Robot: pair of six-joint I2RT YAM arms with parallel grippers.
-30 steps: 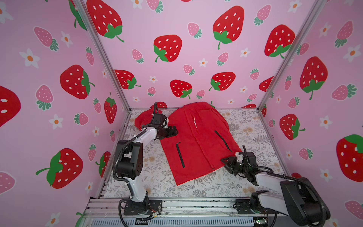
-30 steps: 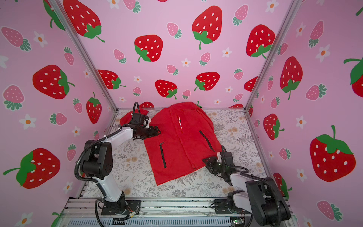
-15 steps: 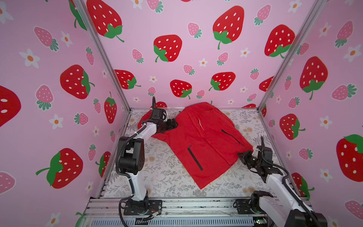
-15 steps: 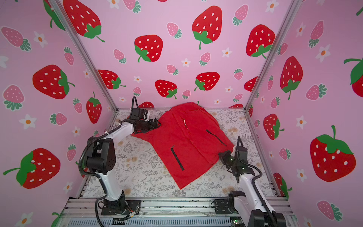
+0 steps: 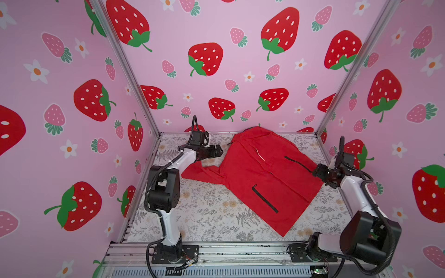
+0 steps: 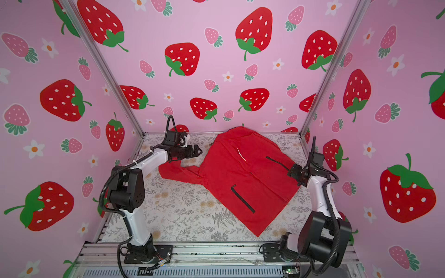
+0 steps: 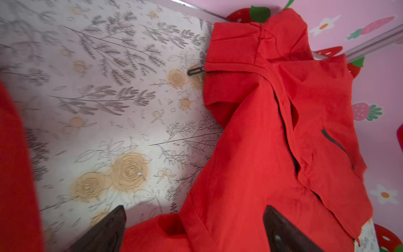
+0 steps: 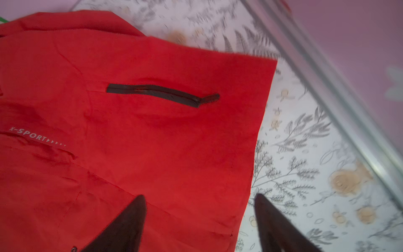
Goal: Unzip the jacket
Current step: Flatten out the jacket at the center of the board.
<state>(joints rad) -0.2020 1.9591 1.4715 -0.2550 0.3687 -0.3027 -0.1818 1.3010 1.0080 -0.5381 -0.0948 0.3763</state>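
jacket (image 5: 265,178): red, front up, spread slantwise on the table (image 5: 207,216); collar at 12 o'clock, hem corner at 5 o'clock, one sleeve toward 9 o'clock.
left pincer (image 5: 219,150): released, grasping nothing, at the jacket's 10 o'clock.
right pincer (image 5: 315,171): released, at the jacket's 3 o'clock edge.

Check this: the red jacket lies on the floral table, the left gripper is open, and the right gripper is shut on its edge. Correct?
No: the right gripper is open too, jaws apart over the jacket edge, as the right wrist view shows. Rest holds.
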